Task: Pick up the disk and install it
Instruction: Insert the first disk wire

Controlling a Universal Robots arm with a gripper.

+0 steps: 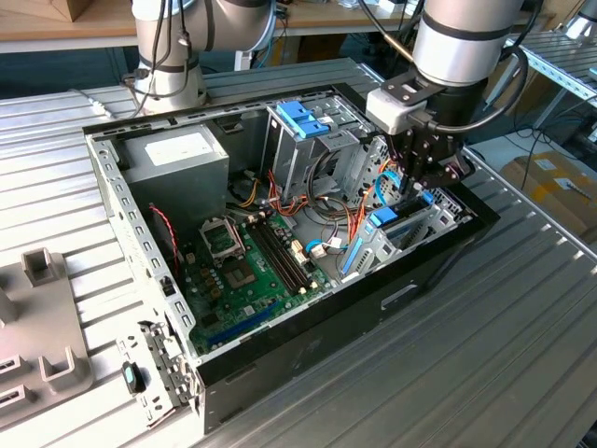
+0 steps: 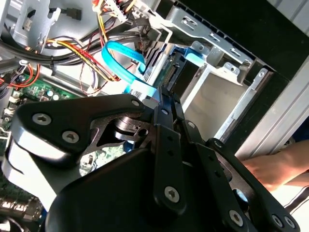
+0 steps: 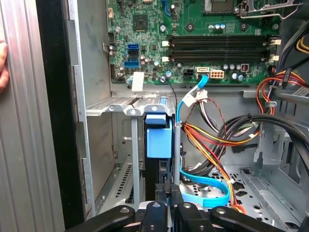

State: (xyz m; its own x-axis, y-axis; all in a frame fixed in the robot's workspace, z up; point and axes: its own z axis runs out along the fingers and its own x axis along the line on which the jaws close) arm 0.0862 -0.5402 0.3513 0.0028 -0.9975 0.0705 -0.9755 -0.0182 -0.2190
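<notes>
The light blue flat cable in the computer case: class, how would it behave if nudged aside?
The light blue flat cable lies in a loose loop, so it probably flexes easily yet springs back. It looks thin, so likely light. It runs among the coloured wires, so it may snag.

Silver-grey, black-banded arm [image 1: 465,51] with black, screw-studded jaws.

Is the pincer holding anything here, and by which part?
It cannot be told. The pincer sits at the end of the silver-grey hard disk in its light blue carrier, standing on edge in the metal bay; any grip is hidden.
</notes>
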